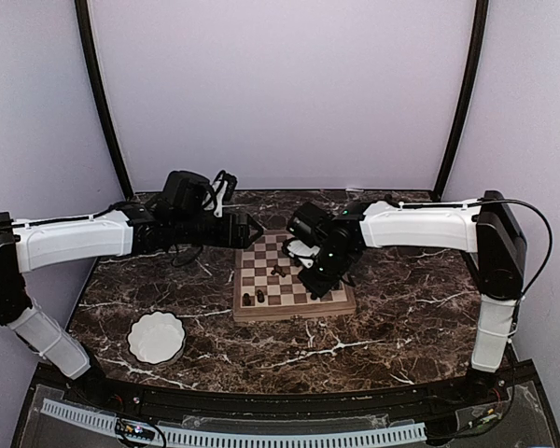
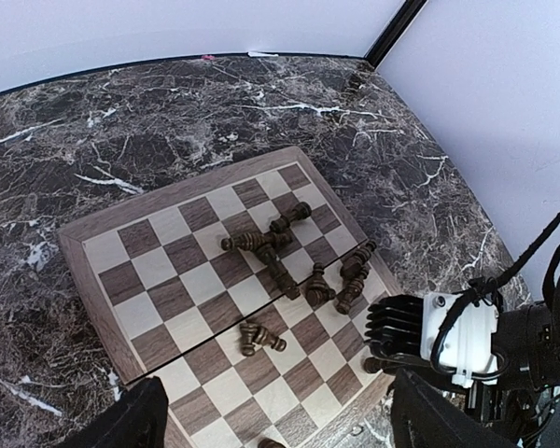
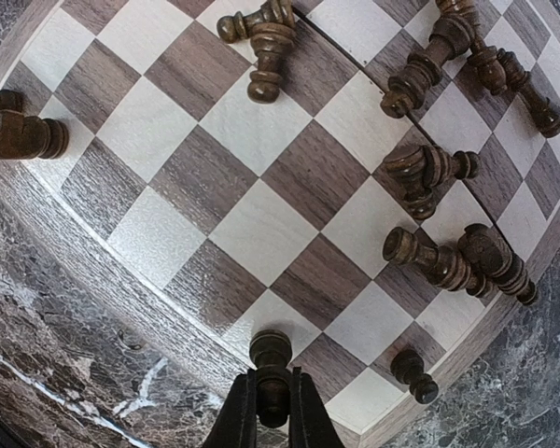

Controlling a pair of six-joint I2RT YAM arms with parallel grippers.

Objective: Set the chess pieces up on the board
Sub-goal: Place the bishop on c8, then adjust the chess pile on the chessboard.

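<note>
**Pawn being held at the board's edge**

Top view: the left gripper (image 1: 252,231) is hovering at the far-left corner of the board (image 1: 289,299); the right gripper (image 1: 310,271) is reaching over its right half.

Left wrist view: the left fingers (image 2: 121,420) are standing wide and empty, while dark turned-wood chess pieces (image 2: 280,257) are lying flat mid-board, nearer the right gripper.

Right wrist view: closed fingers (image 3: 243,420) are pinching 1 upright pawn (image 3: 272,355) on an edge square.

Dark chess pieces (image 2: 278,271) askew on board (image 2: 159,299)
</note>
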